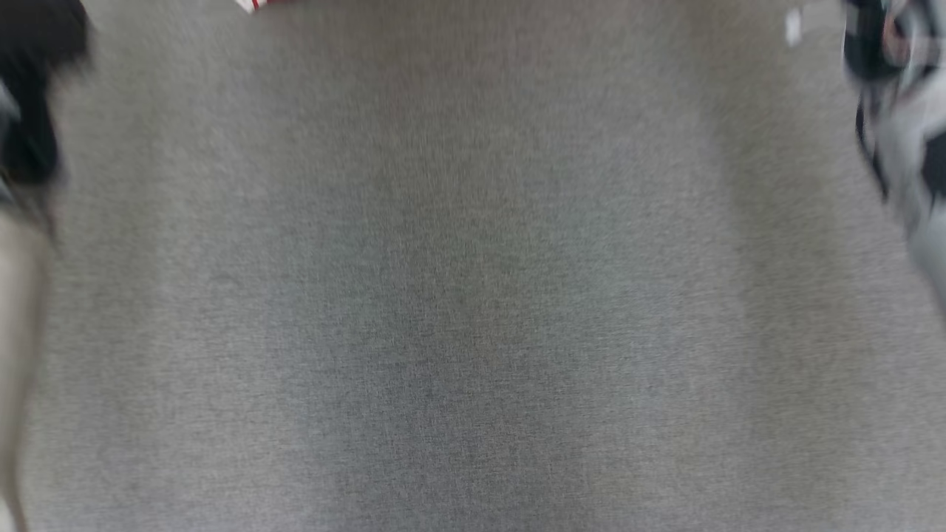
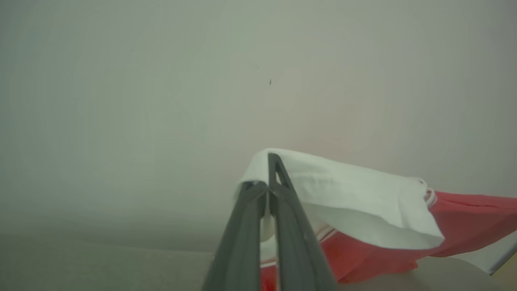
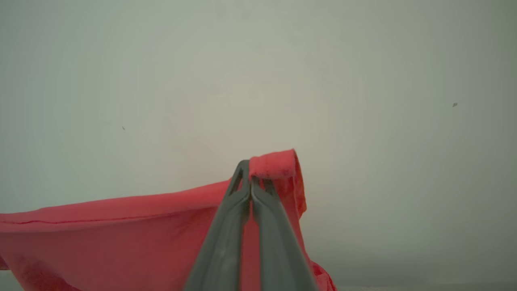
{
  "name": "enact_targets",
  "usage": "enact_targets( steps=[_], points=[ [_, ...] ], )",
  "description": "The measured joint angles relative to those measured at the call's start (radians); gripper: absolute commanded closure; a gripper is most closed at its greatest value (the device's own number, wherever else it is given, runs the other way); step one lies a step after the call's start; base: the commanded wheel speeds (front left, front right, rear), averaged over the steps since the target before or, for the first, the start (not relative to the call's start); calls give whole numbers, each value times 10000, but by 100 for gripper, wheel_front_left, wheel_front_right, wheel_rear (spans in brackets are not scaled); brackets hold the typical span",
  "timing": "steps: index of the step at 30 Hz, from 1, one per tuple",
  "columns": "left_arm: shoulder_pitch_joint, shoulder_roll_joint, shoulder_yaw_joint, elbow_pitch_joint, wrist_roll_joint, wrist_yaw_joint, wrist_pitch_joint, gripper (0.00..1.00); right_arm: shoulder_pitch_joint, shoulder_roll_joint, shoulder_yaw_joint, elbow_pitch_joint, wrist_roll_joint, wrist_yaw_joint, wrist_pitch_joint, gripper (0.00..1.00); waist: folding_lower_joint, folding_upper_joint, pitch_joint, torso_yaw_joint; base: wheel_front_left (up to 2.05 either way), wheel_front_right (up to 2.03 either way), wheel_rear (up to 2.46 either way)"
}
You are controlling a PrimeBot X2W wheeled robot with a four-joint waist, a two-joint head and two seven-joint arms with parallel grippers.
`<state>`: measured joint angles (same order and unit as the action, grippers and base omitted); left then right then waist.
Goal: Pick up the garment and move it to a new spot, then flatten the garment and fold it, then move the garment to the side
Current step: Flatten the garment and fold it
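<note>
The left hand (image 2: pixel 264 173) is clenched on a white corner of the garment (image 2: pixel 355 202), the right hand (image 3: pixel 249 178) on its red hem. The cloth spans the 2 hands, its long axis running hand to hand, above the grey surface (image 1: pixel 473 295). The head view is blurred, and the cloth is almost entirely out of frame.
</note>
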<state>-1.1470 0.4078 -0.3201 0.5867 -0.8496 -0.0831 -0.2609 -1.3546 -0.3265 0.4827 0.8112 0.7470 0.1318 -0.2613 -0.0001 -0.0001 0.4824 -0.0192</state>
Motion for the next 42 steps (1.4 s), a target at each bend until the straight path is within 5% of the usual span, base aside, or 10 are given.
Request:
enact_targets(
  steps=[8, 18, 34, 42],
  points=[
    [4946, -387, 393, -3584, 207, 1327, -6, 100, 4472, -441, -991, -2151, 104, 2, -2, 100, -2, -1, -1092, 21, 0, 0, 0],
    [9256, -552, -84, -5848, 157, 2173, 54, 100, 9371, -209, -2456, -4326, -151, 0, 464, 100, -2, -1, -2170, 112, 0, 0, 0],
    [12486, -1074, -119, -6502, 38, 2506, 12, 100, 14017, 1068, -4968, -6780, -1716, 2, 2428, 100, 0, 0, -3223, 359, 0, 0, 0],
    [12759, -1338, -360, -6452, 0, 2360, 12, 100, 14898, 1722, -5873, -7392, -2184, 2, 3200, 100, 1, 1, -3246, 546, 0, 0, 0]
  ],
)
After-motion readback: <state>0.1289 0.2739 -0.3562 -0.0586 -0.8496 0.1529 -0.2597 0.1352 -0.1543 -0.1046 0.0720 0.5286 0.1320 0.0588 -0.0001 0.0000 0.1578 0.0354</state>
